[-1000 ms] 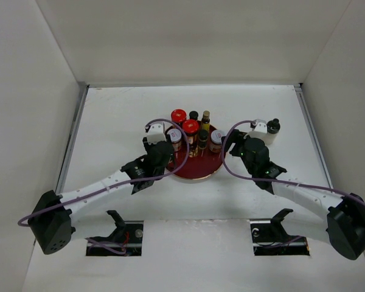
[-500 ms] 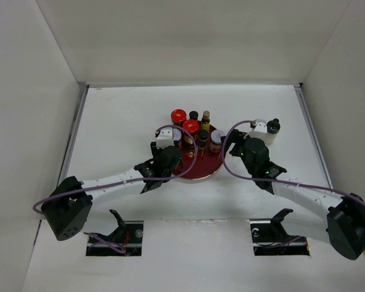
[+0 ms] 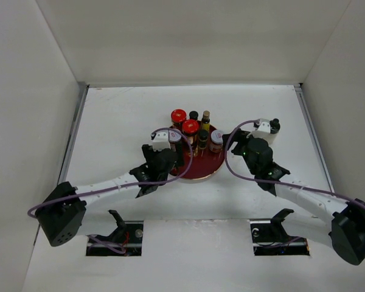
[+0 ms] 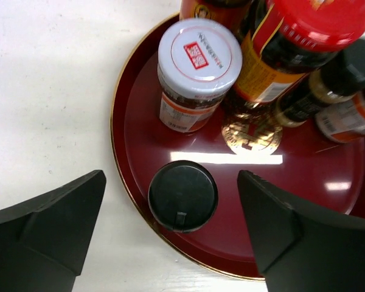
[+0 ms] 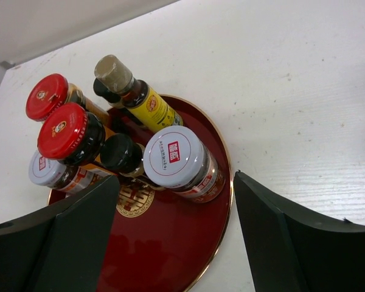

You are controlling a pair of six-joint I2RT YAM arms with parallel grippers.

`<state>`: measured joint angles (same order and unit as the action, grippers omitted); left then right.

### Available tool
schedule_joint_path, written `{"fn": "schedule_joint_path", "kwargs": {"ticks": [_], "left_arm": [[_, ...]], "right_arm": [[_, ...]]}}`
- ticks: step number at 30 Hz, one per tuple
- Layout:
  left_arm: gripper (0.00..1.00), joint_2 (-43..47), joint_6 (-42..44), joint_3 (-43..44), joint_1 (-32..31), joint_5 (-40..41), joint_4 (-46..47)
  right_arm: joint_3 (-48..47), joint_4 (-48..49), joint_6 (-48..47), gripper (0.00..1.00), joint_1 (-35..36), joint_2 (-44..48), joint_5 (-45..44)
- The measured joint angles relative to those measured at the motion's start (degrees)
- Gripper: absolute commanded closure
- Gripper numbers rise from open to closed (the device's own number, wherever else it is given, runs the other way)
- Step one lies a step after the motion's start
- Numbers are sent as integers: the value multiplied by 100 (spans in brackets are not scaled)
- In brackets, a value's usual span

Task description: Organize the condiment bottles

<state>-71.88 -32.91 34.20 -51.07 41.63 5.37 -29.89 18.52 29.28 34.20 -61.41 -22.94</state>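
Note:
The condiment bottles stand clustered on a round dark-red tray [image 3: 201,169]. In the left wrist view a small black-capped bottle [image 4: 182,196] stands just inside the tray's [image 4: 328,182] left rim. My left gripper [image 4: 171,188] is open around it, with gaps on both sides. Behind it are a white-lidded jar [image 4: 199,58] and a red-capped bottle [image 4: 319,21]. My right gripper [image 5: 176,179] is open and holds nothing, hovering at the tray's right side near another white-lidded jar [image 5: 175,157]. Two red-capped bottles [image 5: 70,131], a slim amber bottle [image 5: 143,97] and a black-capped one [image 5: 121,152] stand beyond.
A white-bodied bottle with a black cap [image 3: 274,129] stands on the table right of the tray, partly hidden behind my right wrist. White walls [image 3: 36,121] enclose the table on the left, back and right.
My left gripper has opened and let go of the small black-capped bottle on the tray's left edge. The right arm has barely moved.

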Motion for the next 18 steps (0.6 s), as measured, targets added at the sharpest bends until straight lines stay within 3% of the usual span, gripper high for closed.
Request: {"fn": "schedule_joint_path", "kwargs": {"ticks": [3, 7, 10, 12, 17, 18], "left_arm": [[2, 382, 2, -157, 61, -26, 225], [3, 916, 4, -398, 251, -46, 636], [7, 1504, -28, -822, 472, -68, 1128], [11, 1945, -127, -1169, 697, -68, 1388], [13, 2570, -619, -1893, 1338, -149, 1755], [12, 2594, -723, -2028, 1449, -186, 1805]], "right_arm": [[0, -4, -44, 34, -15, 63, -4], [-22, -98, -116, 66, -83, 92, -4], [-164, -413, -116, 74, -240, 94, -26], [-315, -656, -118, 71, -424, 94, -70], [-660, -1239, -234, 22, -1117, 94, -254], [-704, -1327, -245, 16, -1255, 94, -299]]}}
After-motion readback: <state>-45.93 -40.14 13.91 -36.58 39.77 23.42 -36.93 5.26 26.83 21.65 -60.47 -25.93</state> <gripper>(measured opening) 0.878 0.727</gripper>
